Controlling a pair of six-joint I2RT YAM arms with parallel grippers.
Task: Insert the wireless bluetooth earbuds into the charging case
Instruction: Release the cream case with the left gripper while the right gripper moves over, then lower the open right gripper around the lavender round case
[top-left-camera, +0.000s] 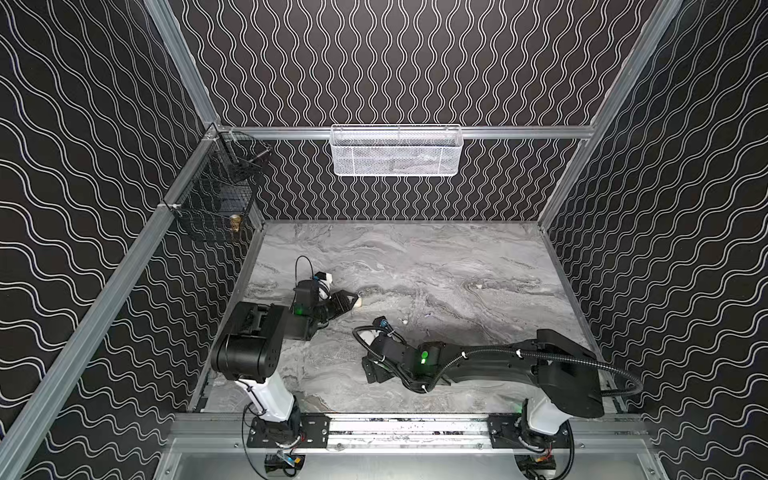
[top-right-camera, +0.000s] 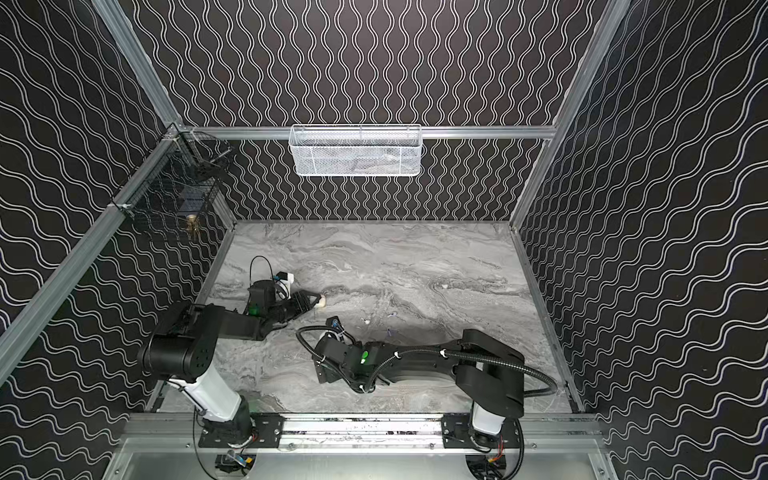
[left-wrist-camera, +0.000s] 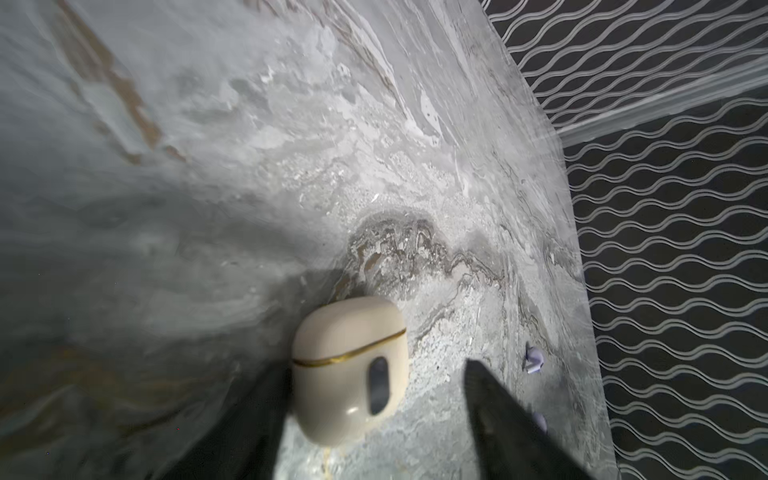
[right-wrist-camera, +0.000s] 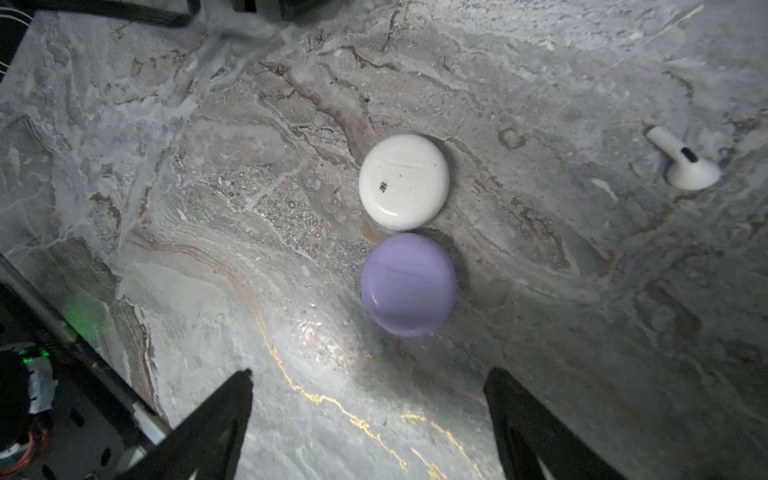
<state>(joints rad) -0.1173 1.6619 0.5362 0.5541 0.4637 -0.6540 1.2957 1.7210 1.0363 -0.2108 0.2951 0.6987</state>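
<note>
A cream charging case (left-wrist-camera: 349, 370) with a gold band lies shut on the marble table, seen in both top views (top-left-camera: 358, 303) (top-right-camera: 322, 302). My left gripper (left-wrist-camera: 376, 368) is open around it: one finger (left-wrist-camera: 266, 407) touches the case, the other (left-wrist-camera: 498, 411) stands apart. Two lavender earbuds (left-wrist-camera: 533, 358) (left-wrist-camera: 539, 420) lie just beyond that finger. My right gripper (right-wrist-camera: 368, 382) is open and empty, pointing down at a shut lavender case (right-wrist-camera: 408, 284) and a shut white case (right-wrist-camera: 404, 181) that touch each other. A white earbud (right-wrist-camera: 683, 160) lies to one side of them.
In a top view, a small pale earbud (top-left-camera: 478, 286) lies alone at mid-right of the table. A white mesh basket (top-left-camera: 395, 150) hangs on the back rail and a black wire basket (top-left-camera: 216, 195) on the left rail. Patterned walls close in the table.
</note>
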